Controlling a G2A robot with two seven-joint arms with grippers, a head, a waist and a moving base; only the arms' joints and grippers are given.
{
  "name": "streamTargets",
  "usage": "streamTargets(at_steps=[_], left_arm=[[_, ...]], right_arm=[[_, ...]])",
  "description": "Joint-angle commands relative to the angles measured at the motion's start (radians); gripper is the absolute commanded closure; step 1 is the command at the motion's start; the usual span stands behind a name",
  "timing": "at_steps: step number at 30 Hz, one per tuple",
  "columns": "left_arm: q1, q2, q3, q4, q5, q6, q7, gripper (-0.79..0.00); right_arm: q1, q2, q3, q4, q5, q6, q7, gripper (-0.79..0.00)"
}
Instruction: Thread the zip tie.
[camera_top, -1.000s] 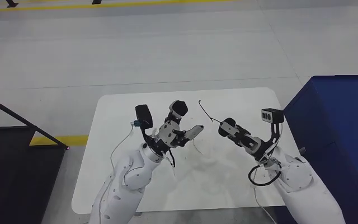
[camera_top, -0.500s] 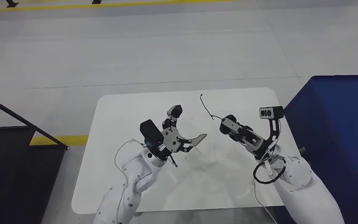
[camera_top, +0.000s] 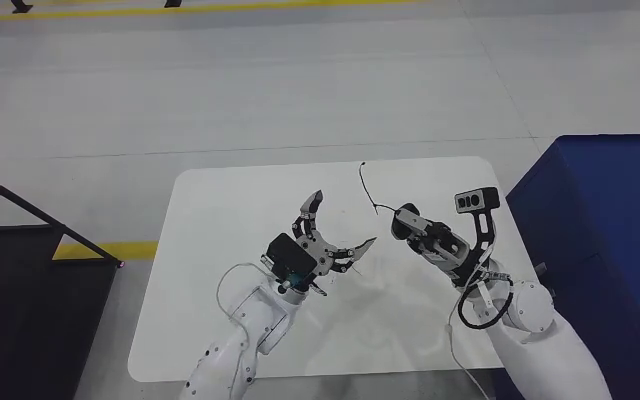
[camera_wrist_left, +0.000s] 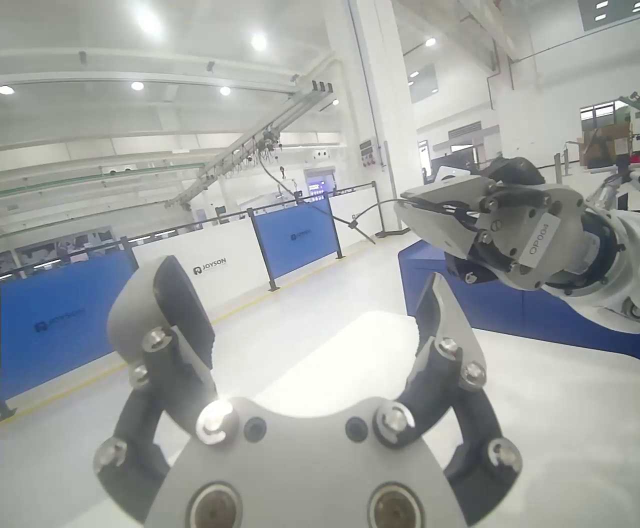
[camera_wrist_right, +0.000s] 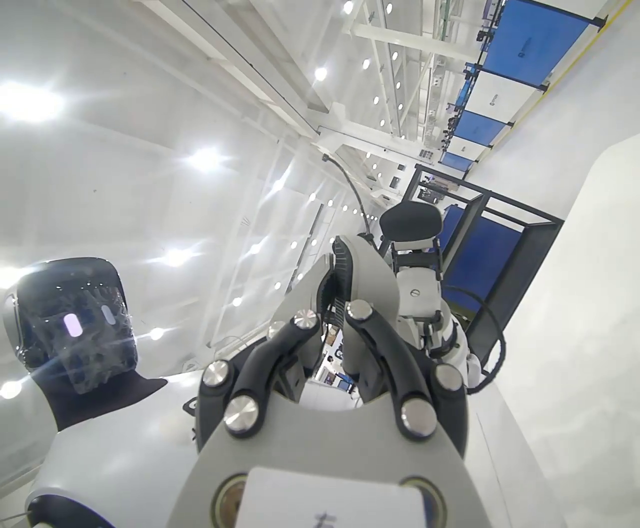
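**Top view.** Lower centre of the frame: my left pincer (camera_top: 345, 220) hangs above the white tabletop (camera_top: 210, 260), its fingers spread wide with nothing between them. Right of centre: my right pincer (camera_top: 400, 215), its fingers together, is clamped on one end of the black zip tie (camera_top: 366, 188). The tie's free length kinks, then runs toward the upper frame and ends over the tabletop's far edge. It touches neither left finger.

**Left wrist view.** My left pincer (camera_wrist_left: 305, 290) is in the foreground. My right pincer (camera_wrist_left: 415, 205) sits at upper right, with the zip tie (camera_wrist_left: 372, 209) arcing leftward from it.

**Right wrist view.** The zip tie (camera_wrist_right: 350, 185) curves up from my right pincer (camera_wrist_right: 340, 245).

**Far right, top view.** A blue cabinet (camera_top: 590, 200) stands just beside the tabletop.
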Motion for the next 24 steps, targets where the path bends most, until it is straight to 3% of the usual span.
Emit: streamTargets(at_steps=[1,8,10,12,16,20,24], left_arm=[[0.007,-0.001,-0.002,-0.010,-0.016,0.014,-0.004,-0.785],[-0.001,-0.018,0.044,0.001,-0.028,0.128,0.021,-0.770],[-0.007,-0.022,0.057,0.005,-0.028,0.135,0.031,-0.714],[-0.009,-0.024,0.064,0.012,-0.023,0.143,0.034,-0.603],[-0.012,-0.028,0.078,0.024,-0.023,0.146,0.028,-0.539],[-0.023,-0.034,0.085,0.035,-0.042,0.150,0.032,-0.385],[-0.030,-0.037,0.090,0.042,-0.042,0.147,0.036,-0.342]], right_arm=[[-0.006,-0.002,-0.005,-0.011,0.010,0.011,-0.012,0.000],[-0.014,-0.010,-0.015,-0.019,-0.014,0.014,-0.038,0.000],[-0.014,-0.012,-0.017,-0.019,-0.024,0.014,-0.047,0.000],[-0.014,-0.014,-0.019,-0.019,-0.041,0.014,-0.054,0.000],[-0.014,-0.015,-0.020,-0.020,-0.043,0.014,-0.054,0.000],[-0.014,-0.015,-0.020,-0.020,-0.043,0.014,-0.054,0.000],[-0.014,-0.015,-0.020,-0.020,-0.043,0.014,-0.054,0.000]])
